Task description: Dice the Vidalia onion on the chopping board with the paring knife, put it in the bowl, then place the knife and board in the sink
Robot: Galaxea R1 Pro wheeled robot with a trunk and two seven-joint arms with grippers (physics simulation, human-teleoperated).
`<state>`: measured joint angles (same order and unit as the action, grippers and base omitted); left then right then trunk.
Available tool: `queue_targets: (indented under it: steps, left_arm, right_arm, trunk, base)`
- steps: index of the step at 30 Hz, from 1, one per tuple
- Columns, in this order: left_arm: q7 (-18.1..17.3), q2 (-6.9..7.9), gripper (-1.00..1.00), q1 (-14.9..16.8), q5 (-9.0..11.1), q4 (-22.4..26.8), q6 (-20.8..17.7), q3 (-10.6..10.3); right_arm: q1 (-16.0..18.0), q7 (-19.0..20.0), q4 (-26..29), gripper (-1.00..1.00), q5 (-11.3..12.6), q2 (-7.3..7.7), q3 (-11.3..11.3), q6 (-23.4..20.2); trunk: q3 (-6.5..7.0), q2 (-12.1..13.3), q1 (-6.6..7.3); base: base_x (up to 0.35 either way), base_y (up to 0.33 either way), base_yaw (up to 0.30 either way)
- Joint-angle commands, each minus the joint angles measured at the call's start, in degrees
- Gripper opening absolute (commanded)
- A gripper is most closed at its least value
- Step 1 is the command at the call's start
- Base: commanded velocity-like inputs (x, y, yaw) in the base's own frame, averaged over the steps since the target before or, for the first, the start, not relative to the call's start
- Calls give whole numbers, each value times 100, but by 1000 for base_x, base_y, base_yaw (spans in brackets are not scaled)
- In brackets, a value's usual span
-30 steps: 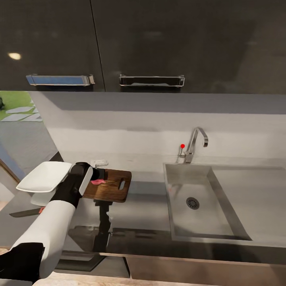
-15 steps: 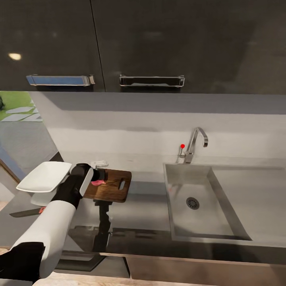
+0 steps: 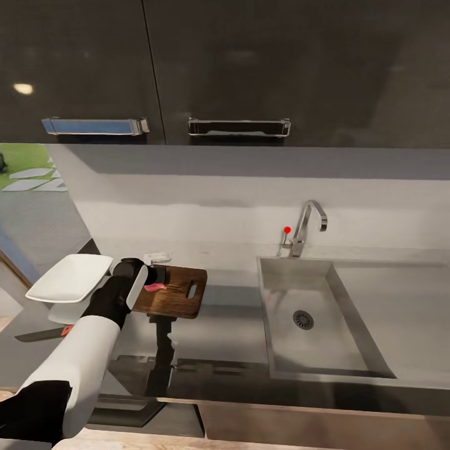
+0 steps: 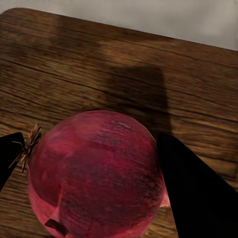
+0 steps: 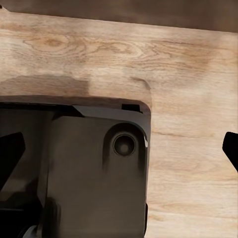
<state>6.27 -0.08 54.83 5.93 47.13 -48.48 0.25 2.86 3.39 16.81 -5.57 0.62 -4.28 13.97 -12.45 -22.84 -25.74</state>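
- Since the earlier frames we saw almost nothing move: the left arm stayed over the chopping board [image 3: 174,290], with only a slight settling of its wrist.
- The left end effector [image 4: 94,173] was closed on the Vidalia onion [image 4: 94,173], a reddish bulb pinched between its two dark fingers [image 4: 191,193], just above the board's wooden face; from the head camera the onion [image 3: 153,287] showed as a pink patch at the wrist.
- The bowl [image 3: 70,277] sat just beside the board, and we saw nothing in it.
- The paring knife [image 3: 45,334] lay on the tabletop [image 3: 231,337] near the bowl.
- The sink [image 3: 294,275] held only its drain [image 3: 303,319].
- The right end effector [image 5: 119,148] hung over the wood floor [image 5: 188,99]; it was open.
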Motion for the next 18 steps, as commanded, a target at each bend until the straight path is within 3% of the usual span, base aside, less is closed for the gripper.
queue_targets:
  steps: [1, 18]
  left_arm:
    - [41, -1, -100, 1, 111, -79, -15, 1]
    - [34, -8, -100, 1, 111, -38, -5, -6]
  right_arm:
    - [4, 30, -2, 100, -58, -2, -47, 21]
    - [4, 30, -2, 100, -58, -6, -47, 23]
  trunk:
    - [-12, -8, -5]
    - [-12, -8, -5]
  base:
    - [0, 0, 0]
    - [0, 0, 0]
